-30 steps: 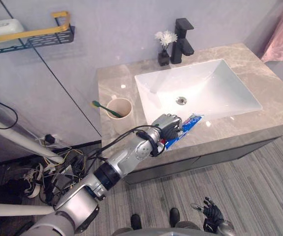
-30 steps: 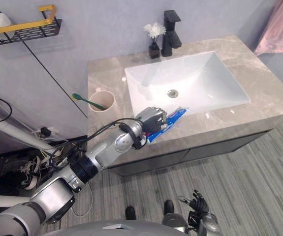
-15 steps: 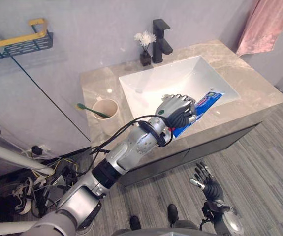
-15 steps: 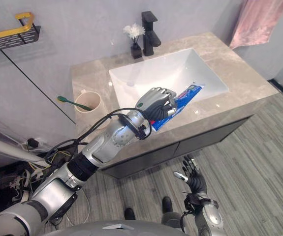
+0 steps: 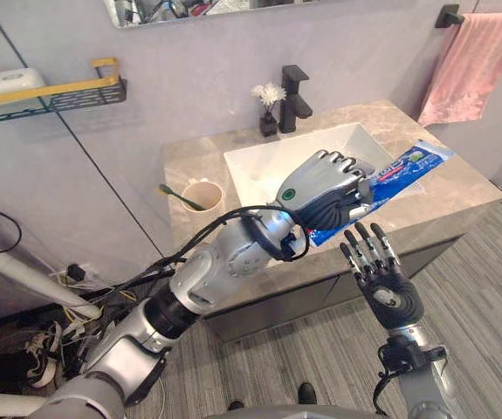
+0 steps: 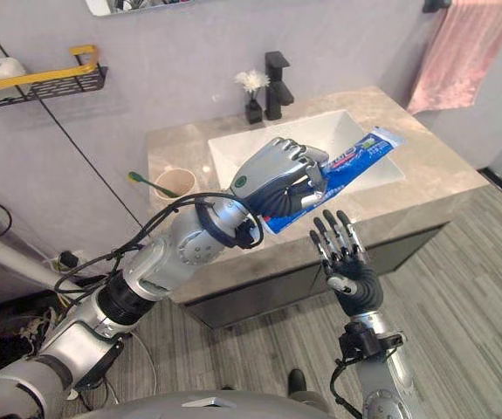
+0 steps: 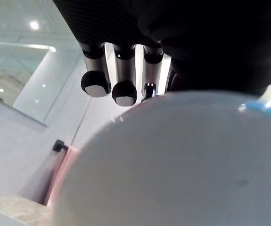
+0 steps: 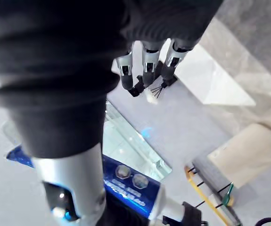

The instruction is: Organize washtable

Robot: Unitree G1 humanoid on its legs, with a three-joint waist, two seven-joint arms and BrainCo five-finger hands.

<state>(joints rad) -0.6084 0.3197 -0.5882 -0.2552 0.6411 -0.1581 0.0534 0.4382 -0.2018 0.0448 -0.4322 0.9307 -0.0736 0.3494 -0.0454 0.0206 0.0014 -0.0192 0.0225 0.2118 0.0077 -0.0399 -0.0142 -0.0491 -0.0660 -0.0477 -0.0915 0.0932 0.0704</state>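
The tube (image 5: 405,166) is gripped in the curled fingers of the left hand (image 5: 322,186), up in the air over the near edge of the counter (image 5: 464,185). The right hand (image 5: 383,281) is held just below it — fingers straight and spread, nothing in them. A green toothbrush (image 5: 177,196) is leaned in the cup (image 5: 204,195) left of the sink (image 5: 255,166) — a white flower (image 5: 269,92) is stood in the vase (image 5: 269,125) by the tap (image 5: 295,92).

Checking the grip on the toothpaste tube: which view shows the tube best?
Left eye view: the tube juts clear of the curled left hand. Right eye view shows much the same. Right wrist view catches a blue stretch; left wrist view, a pale blur.
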